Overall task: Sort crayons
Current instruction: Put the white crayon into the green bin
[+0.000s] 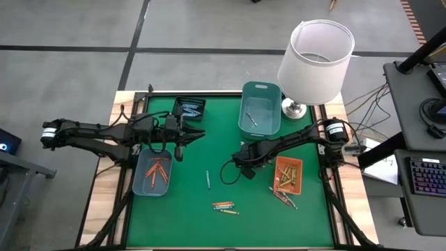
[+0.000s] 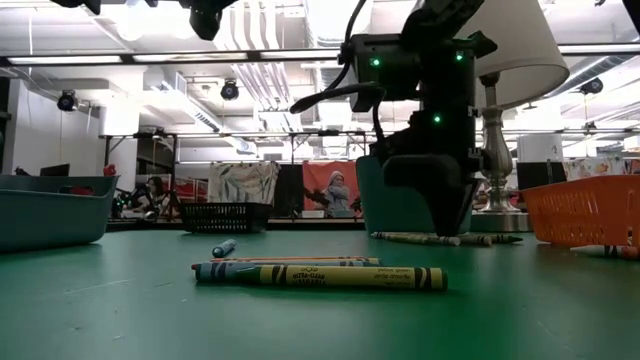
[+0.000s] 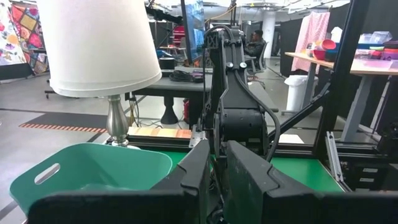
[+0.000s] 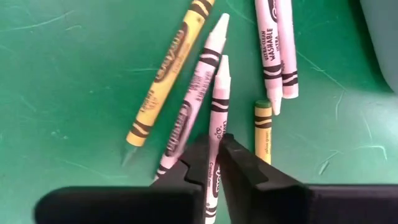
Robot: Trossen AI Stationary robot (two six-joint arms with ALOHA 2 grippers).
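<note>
R gripper (image 4: 213,163) is pinched on a white crayon (image 4: 217,118) near mat centre, w/ loose crayons (image 1: 224,206) touching and beside it. L gripper (image 3: 214,180) is narrow and holds nothing I can see, over open mat right of the blue tray (image 1: 140,187). Sort looks partly done: orange tray (image 1: 297,189) and blue tray hold some. Teal bin (image 1: 260,89) and lamp (image 1: 315,61) crowd the far edge; mid-mat is open.
</note>
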